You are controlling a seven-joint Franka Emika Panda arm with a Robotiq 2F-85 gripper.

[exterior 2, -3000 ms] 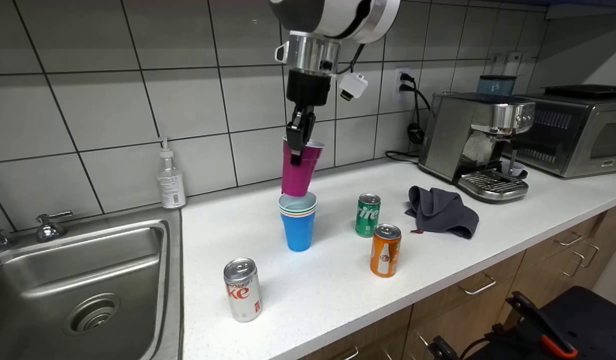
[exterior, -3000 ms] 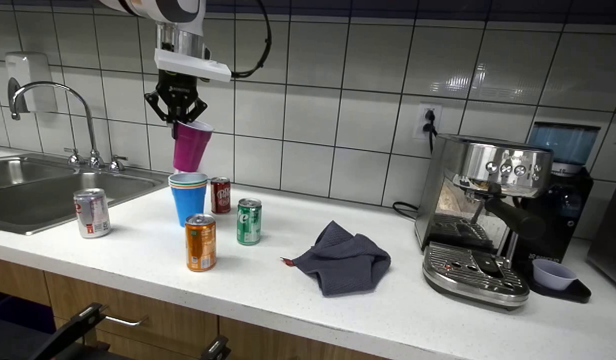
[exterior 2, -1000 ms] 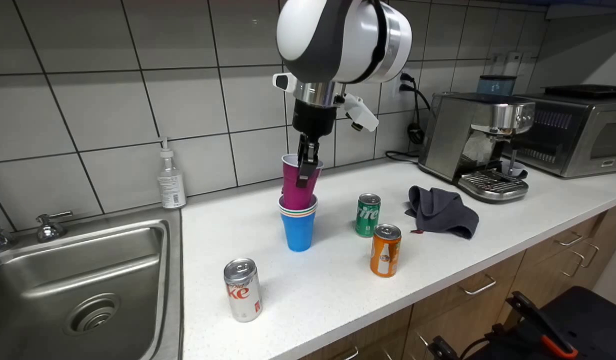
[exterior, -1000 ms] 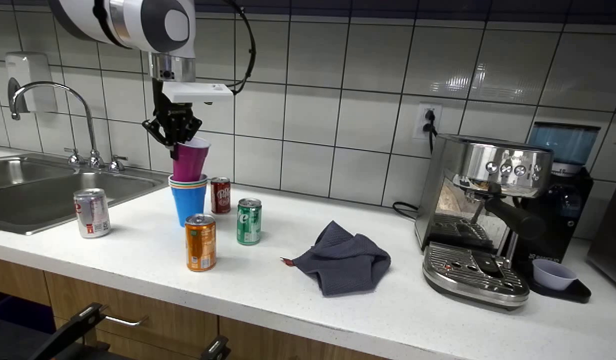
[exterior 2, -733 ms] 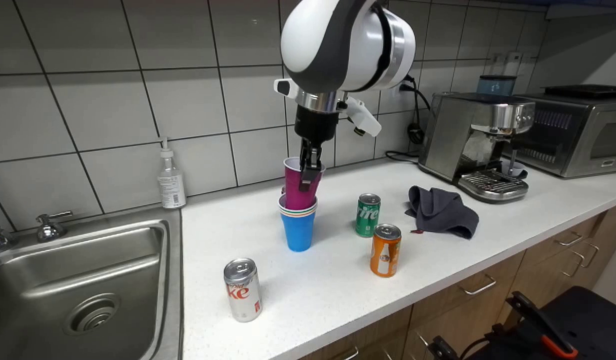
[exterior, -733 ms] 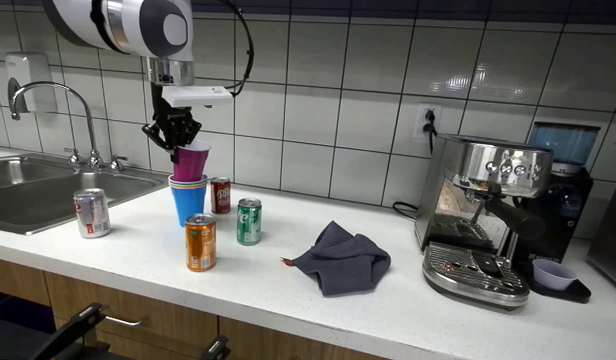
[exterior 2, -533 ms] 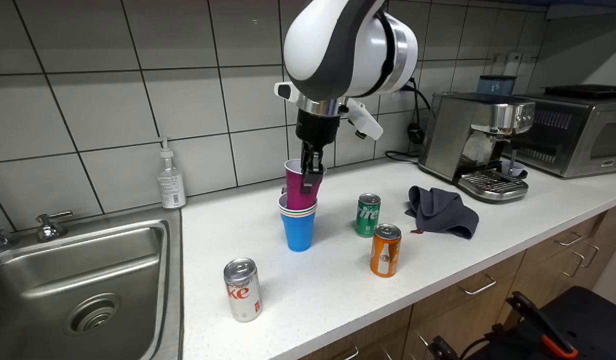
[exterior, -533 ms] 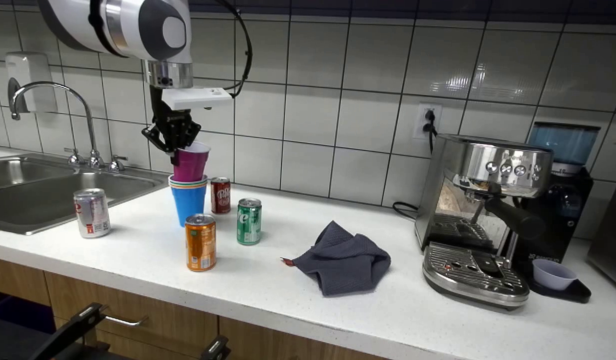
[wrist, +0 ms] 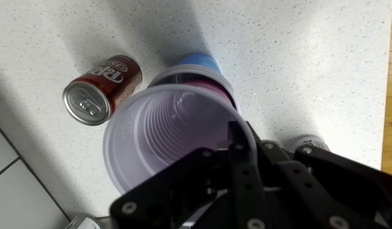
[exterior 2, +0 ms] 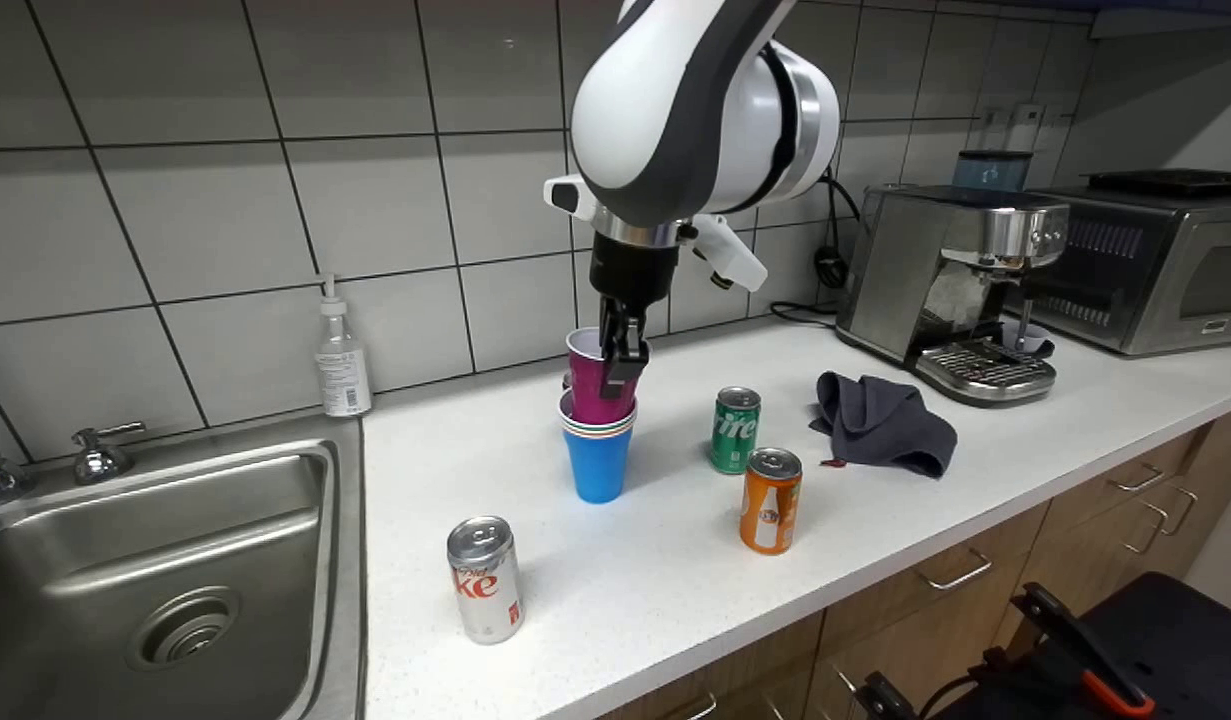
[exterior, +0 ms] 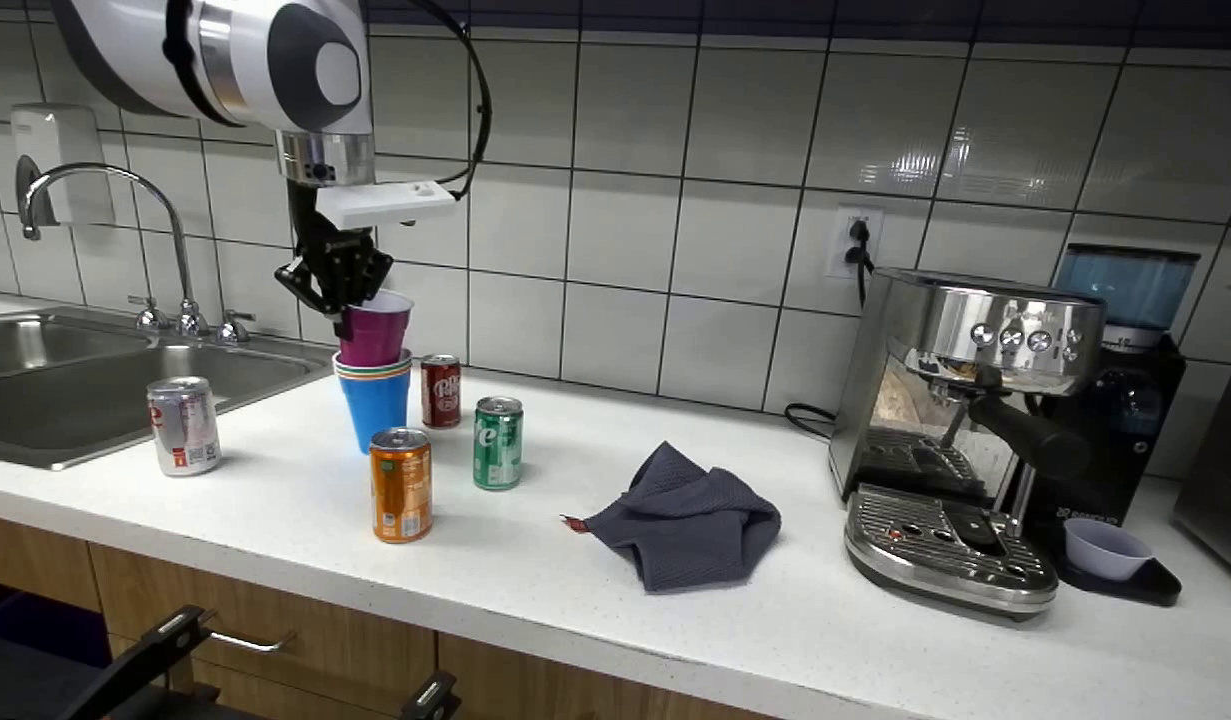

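White countertop (exterior: 535,540) w/ gripper (wrist: 243,131), blue cup stack (exterior: 368,405) & magenta cup (exterior: 382,337), part-nested & tilted.
Gripper: clamped on cup rim, one jaw in, one out. Stack: gap to cup at one side (wrist view). Cup: base inside stack top; prob. best levelled & centred, then pressed lightly straight down. Dr Pepper can (wrist: 111,79): near stack; keep clear.

There are four cans (exterior: 401,490), one purple cup (exterior: 377,338), one stack of cups (exterior 2: 600,467) whose number cannot be told, one cloth (exterior: 690,525), one coffee machine (exterior 2: 900,270), one bowl (exterior: 1105,550), one microwave (exterior 2: 1140,275), one soap bottle (exterior 2: 343,370), one faucet (exterior: 182,250) and two sink basins (exterior: 105,395).
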